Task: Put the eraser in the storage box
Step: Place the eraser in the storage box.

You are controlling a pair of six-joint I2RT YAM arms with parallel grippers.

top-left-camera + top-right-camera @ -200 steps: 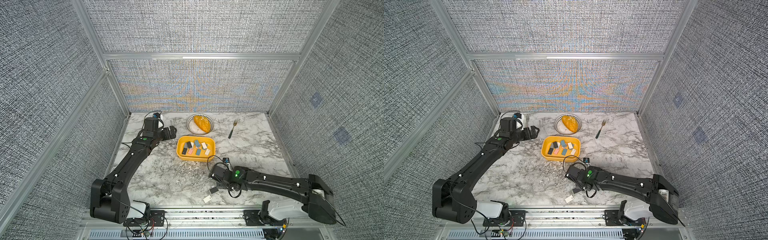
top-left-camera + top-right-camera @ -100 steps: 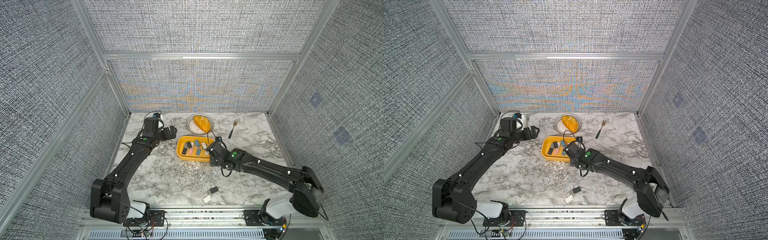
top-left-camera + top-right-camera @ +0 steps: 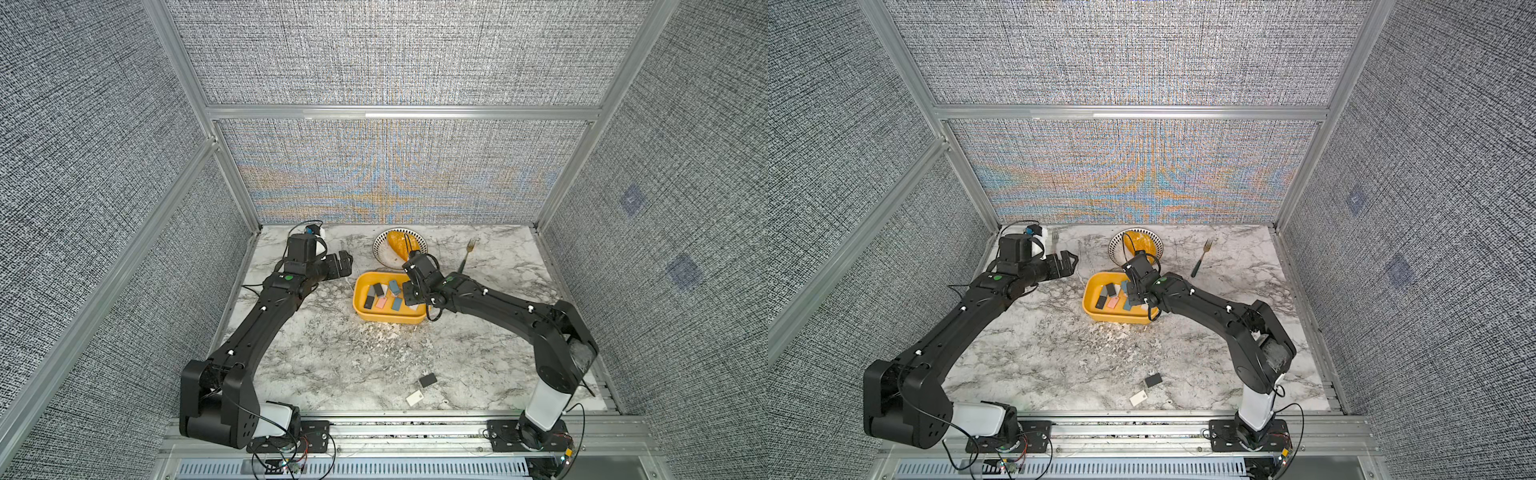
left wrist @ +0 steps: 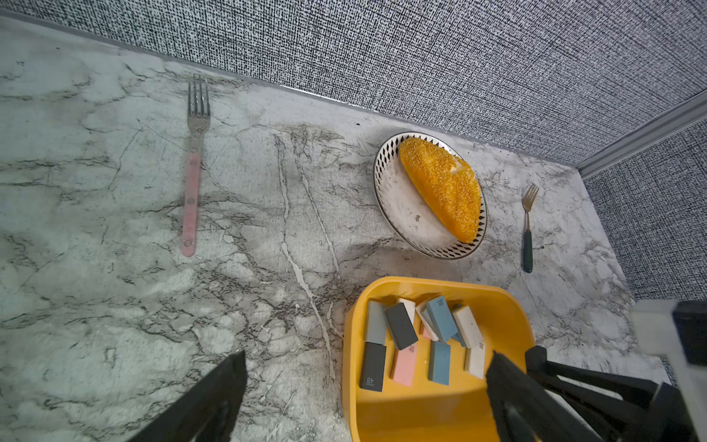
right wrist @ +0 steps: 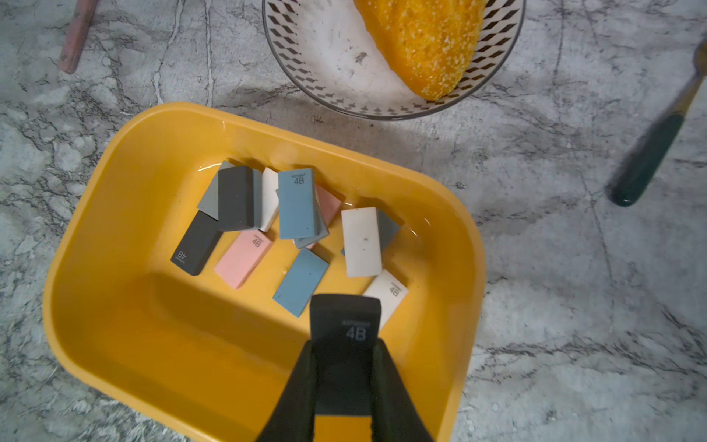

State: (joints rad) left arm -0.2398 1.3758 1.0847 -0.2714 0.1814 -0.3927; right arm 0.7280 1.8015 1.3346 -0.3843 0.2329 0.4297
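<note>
Hovering over the storage box [image 5: 114, 160], the right gripper [image 5: 344, 356] was clamped on a black eraser [image 5: 345, 319] that, if dropped there, might bounce off the piled erasers [image 5: 296, 203] and out; only the right wrist view showed that grip, while the left gripper [image 3: 344, 262] waited near the box, jaws apart.

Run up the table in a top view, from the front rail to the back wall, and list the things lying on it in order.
white eraser → black eraser → storage box → plate
</note>
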